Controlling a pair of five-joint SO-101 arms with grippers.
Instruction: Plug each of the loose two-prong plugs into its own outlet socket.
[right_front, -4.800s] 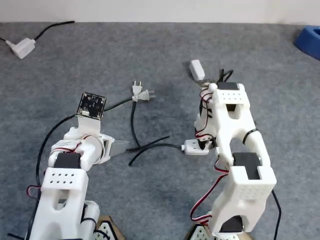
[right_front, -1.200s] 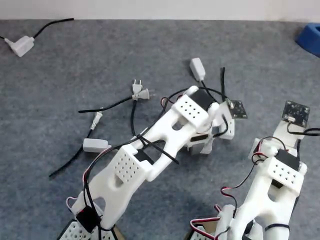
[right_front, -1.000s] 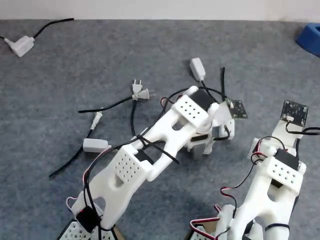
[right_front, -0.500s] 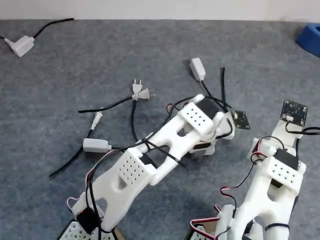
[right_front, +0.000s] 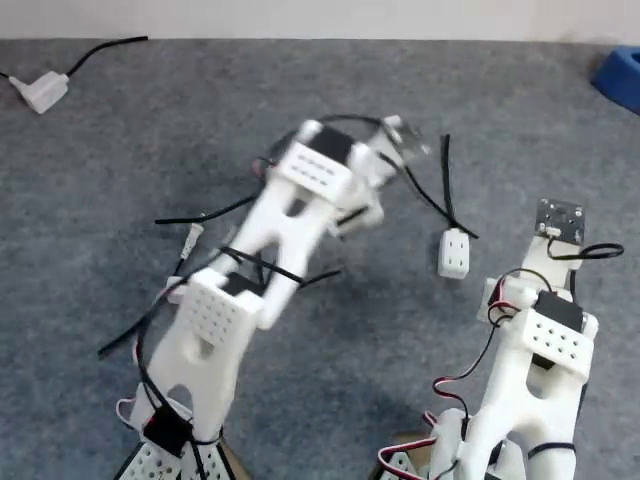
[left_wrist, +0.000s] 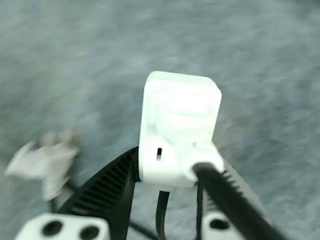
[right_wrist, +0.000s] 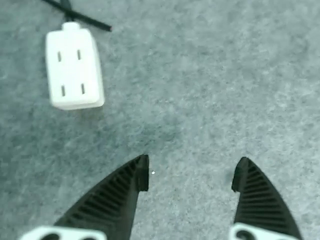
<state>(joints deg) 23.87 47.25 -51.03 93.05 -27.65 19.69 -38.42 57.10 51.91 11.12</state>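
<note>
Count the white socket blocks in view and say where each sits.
3. One white plastic socket block lies near the right gripper; one is held in the left gripper; one lies far left on the grey carpet. The left arm may hide another.

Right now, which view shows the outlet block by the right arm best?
Right wrist view: the outlet block lies face up, all four slots clear. High view shows that block small. Left wrist view has a second block in the left gripper.
</note>
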